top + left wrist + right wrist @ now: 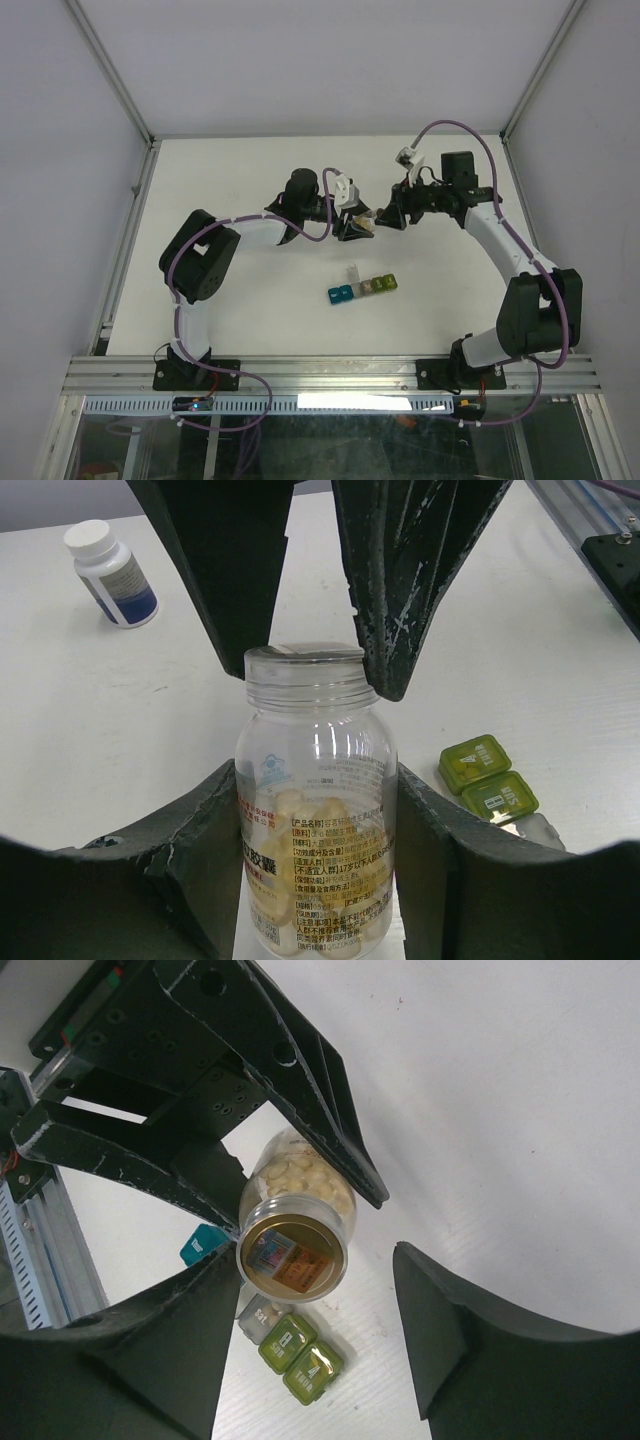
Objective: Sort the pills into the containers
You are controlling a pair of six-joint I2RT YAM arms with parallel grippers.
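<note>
1. A clear bottle is clamped by its body between the fingers of the left gripper. The pills are seen heaped behind its wall, so they lie inside that grip.
2. The bottle's long axis is pointed out of the left gripper straight at the right gripper, and the foil-sealed mouth is turned toward the right wrist.
3. The right gripper's jaws are parted and set astride the neck. 1 finger is seen at or against the rim and the other is held well apart from it, so nothing is gripped there.
4. The containers, a strip of 6 cells, are found on the table below both grippers, toward the arm bases. 1 lid appears raised.
5. The coming move is judged to depend on the right jaws being centred on the mouth's axis. The seal is nearest the right arm, while the bottle is only steadied by the left.
</note>
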